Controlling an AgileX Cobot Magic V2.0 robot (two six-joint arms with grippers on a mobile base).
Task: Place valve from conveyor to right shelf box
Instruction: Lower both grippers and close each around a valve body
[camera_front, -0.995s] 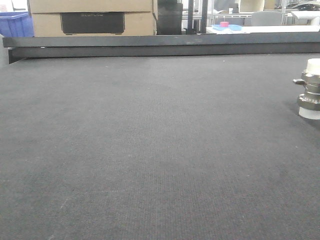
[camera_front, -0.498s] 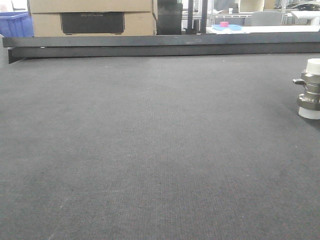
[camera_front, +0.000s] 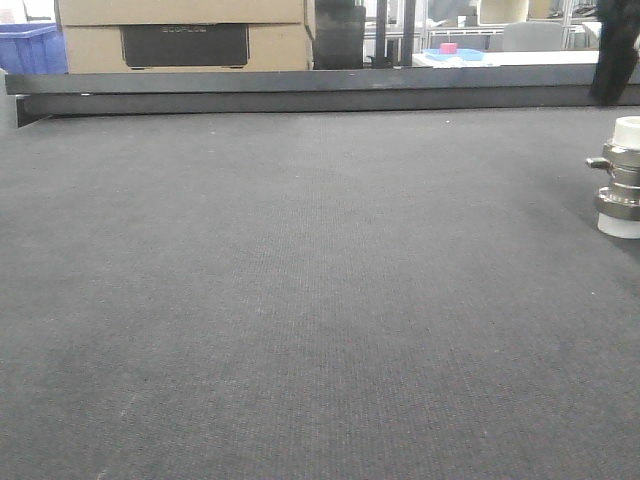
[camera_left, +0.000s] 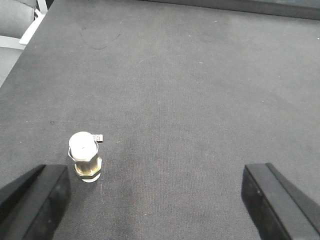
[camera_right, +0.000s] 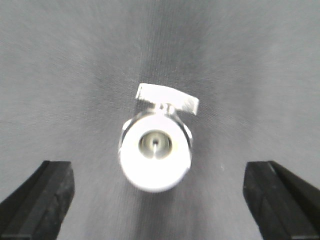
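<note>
The valve (camera_front: 622, 178), silvery with white caps at both ends, stands upright on the dark grey conveyor (camera_front: 300, 280) at the far right edge of the front view. My right gripper (camera_right: 157, 197) hangs straight above it and is open. The valve's white top cap (camera_right: 156, 150) and side stub sit just ahead of the gap between the black fingers (camera_right: 42, 200). My left gripper (camera_left: 155, 192) is open too, with the valve (camera_left: 85, 156) apart from it, just ahead of its left finger (camera_left: 35, 200). The shelf is out of view.
A black rail (camera_front: 320, 88) runs along the conveyor's far edge. Behind it stand cardboard boxes (camera_front: 185, 35) and a blue bin (camera_front: 30, 48). A dark part of an arm (camera_front: 612, 60) hangs at the upper right, above the valve.
A dark part of an arm has come into the upper right of the front view, above the valve. The valve has stayed in place.
</note>
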